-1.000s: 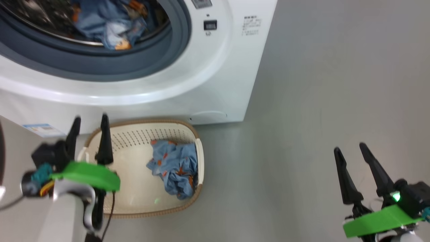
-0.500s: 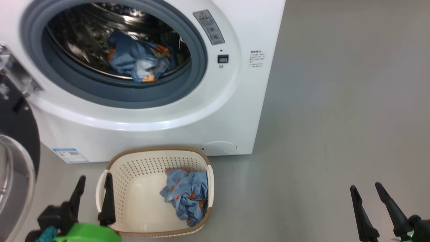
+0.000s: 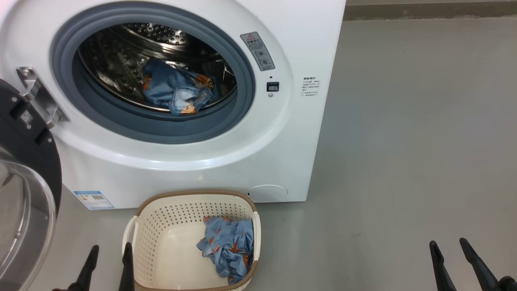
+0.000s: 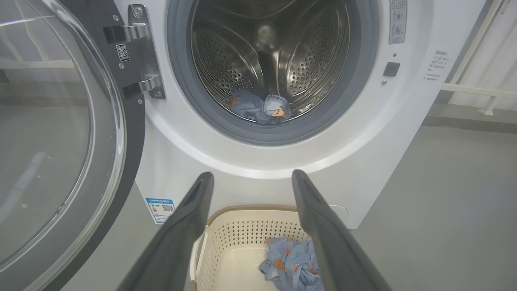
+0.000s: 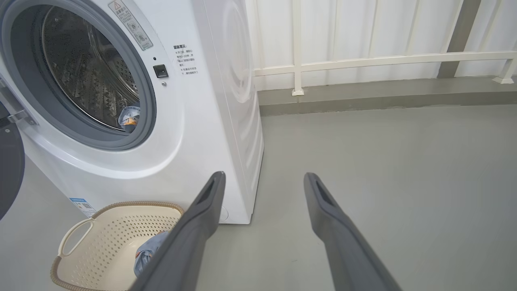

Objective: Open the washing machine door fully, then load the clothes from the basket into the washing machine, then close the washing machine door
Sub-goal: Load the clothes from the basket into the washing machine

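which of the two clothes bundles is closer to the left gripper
The bundle in the basket, lying against its right wall, just right of the left gripper. The other bundle sits further off, inside the drum of the washing machine.

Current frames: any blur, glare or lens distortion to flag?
Head view: sharp, even light, one bright highlight band on the washing machine front under the opening. Left wrist view: the washing machine door glass carries hazy reflections; verticals lean toward the frame edges. Right wrist view: sharp; specular glints on the drum.
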Motion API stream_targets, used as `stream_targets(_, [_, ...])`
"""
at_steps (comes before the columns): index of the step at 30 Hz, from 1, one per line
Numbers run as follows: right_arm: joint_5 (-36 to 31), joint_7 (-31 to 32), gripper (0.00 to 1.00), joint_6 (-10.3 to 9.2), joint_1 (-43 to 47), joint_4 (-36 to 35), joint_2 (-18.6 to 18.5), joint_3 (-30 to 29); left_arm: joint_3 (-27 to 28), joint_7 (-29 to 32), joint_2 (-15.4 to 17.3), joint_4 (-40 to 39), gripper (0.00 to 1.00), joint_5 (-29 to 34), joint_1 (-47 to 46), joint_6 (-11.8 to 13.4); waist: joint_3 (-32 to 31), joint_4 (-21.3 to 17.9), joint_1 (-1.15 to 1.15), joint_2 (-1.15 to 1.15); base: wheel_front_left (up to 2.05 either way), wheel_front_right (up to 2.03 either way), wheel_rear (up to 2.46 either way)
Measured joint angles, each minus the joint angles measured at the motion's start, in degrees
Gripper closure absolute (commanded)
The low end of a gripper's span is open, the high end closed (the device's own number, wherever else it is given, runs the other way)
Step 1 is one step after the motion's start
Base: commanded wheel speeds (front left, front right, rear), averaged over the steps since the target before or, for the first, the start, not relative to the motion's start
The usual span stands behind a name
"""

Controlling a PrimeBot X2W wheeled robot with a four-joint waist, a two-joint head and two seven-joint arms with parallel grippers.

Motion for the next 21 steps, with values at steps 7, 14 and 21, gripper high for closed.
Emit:
stream_targets(7, [0.00,0.00,0.00,0.00,-0.04,-0.19,0.22,-0.07,0.42,0.00,-0.40,-1.16,0.00,0.49,0.86,0.00,0.45,-0.20,0.00,0.00,0.00,0.00,0.00])
stream_targets(14, [0.00,0.00,0.00,0.00,-0.25,-0.27,0.36,0.09,-0.13,-0.01,-0.51,-0.34,0.00,0.16,0.81,0.00,1.11,-0.33,0.00,0.00,0.00,0.00,0.00])
stream_targets(21, [-0.03,0.00,0.00,0.00,-3.49,-0.45,1.11,0.89,-3.07,0.00,-0.60,6.19,0.00,-1.35,-1.83,0.00,3.50,-0.49,0.00,0.00,0.00,0.00,0.00])
